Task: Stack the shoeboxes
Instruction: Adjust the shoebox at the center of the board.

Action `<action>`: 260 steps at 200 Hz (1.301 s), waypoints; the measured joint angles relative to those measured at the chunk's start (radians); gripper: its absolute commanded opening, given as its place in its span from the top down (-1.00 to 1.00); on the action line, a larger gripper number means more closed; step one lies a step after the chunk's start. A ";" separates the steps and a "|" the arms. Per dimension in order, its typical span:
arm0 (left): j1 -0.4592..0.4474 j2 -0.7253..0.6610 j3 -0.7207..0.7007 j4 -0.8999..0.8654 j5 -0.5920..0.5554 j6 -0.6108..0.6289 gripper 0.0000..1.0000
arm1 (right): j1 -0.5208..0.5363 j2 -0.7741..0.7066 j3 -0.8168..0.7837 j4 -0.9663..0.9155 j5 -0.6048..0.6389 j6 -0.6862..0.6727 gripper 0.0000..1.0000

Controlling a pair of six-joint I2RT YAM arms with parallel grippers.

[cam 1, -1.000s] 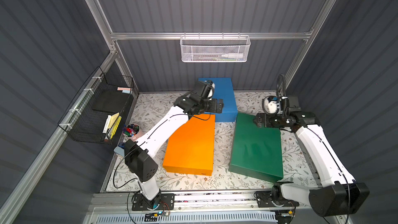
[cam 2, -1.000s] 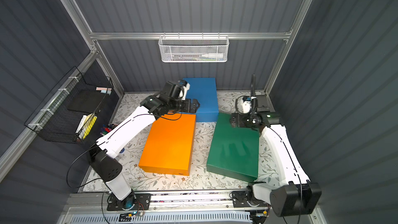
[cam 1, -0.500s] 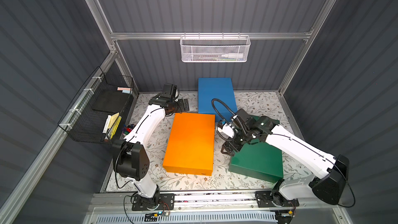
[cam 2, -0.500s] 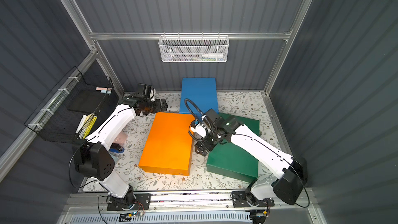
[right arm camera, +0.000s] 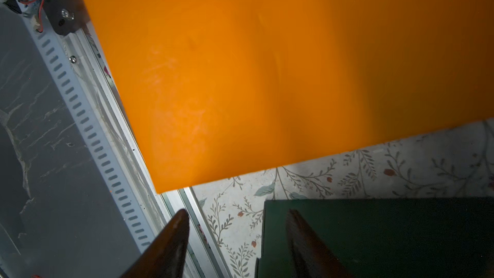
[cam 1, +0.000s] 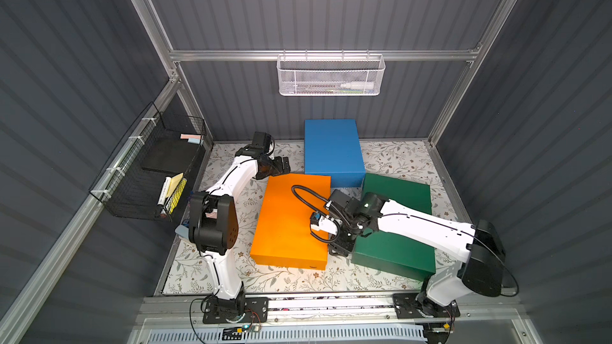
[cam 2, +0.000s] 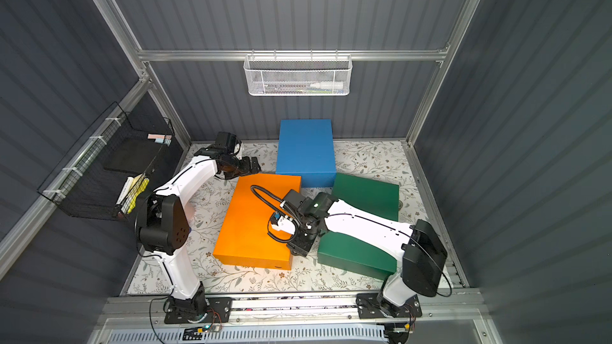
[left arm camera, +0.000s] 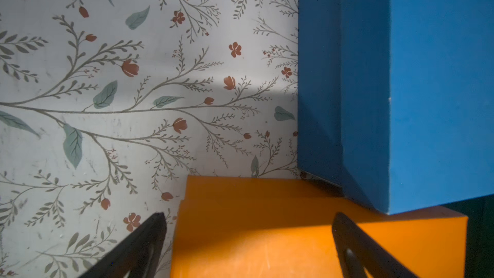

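Observation:
Three shoeboxes lie flat on the floral table. The orange one (cam 1: 291, 220) (cam 2: 255, 220) is left of centre, the blue one (cam 1: 332, 150) (cam 2: 306, 150) stands against the back wall, and the dark green one (cam 1: 397, 193) (cam 2: 364, 193) is on the right. My left gripper (cam 1: 284, 165) (left arm camera: 248, 216) is open, its fingers straddling the orange box's (left arm camera: 267, 236) far left corner beside the blue box (left arm camera: 427, 76). My right gripper (cam 1: 339, 249) (right arm camera: 238, 212) hangs in the gap between orange (right arm camera: 267, 76) and green. Its jaws are partly apart, one finger over the green lid's (right arm camera: 387, 236) front corner and the other over the floor, clear of the box edge.
A black wire basket (cam 1: 159, 173) with pens and notes hangs on the left wall. A white mesh basket (cam 1: 331, 76) hangs on the back wall. The aluminium rail (cam 1: 331, 302) runs along the front. Blue and orange boxes nearly touch at their corners.
My right arm swung from the green box's far side to the gap by its front corner, and its jaws narrowed. My left arm drew back from the blue box to the orange box's far corner.

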 measured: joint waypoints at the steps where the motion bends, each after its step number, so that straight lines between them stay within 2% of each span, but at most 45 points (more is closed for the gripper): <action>1: 0.001 0.000 0.001 0.001 0.002 0.000 -0.99 | 0.000 0.003 0.000 0.001 0.000 0.002 -0.11; 40: 0.016 0.000 0.014 0.010 0.037 0.019 -0.98 | 0.008 0.077 0.000 0.076 -0.011 0.004 -0.18; 88: 0.022 0.074 0.144 -0.006 0.048 0.060 -0.99 | 0.027 0.080 0.011 0.229 -0.067 0.026 -0.53; 117: 0.025 0.128 0.271 -0.054 -0.008 0.075 -0.99 | 0.045 0.094 0.035 0.273 -0.098 0.032 -0.61; 141: 0.027 0.091 0.285 -0.088 -0.078 0.074 -0.99 | 0.026 0.074 0.033 0.265 -0.061 0.036 -0.65; 181: 0.044 -0.150 0.122 -0.114 -0.177 0.024 -0.99 | -0.148 -0.053 0.024 0.245 -0.090 0.037 -0.72; 201: 0.050 -0.304 0.024 -0.130 -0.206 -0.026 -0.99 | -0.231 -0.057 0.058 0.249 -0.124 0.052 -0.78; 224: 0.058 -0.461 -0.090 -0.143 -0.210 -0.112 -0.99 | -0.290 0.049 0.194 0.240 -0.184 0.074 -0.81; 246: 0.059 -0.555 -0.197 -0.164 -0.204 -0.216 -0.99 | -0.323 0.219 0.394 0.182 -0.226 0.082 -0.83; 260: 0.059 -0.594 -0.267 -0.187 -0.199 -0.280 -0.99 | -0.340 0.322 0.506 0.130 -0.258 0.085 -0.93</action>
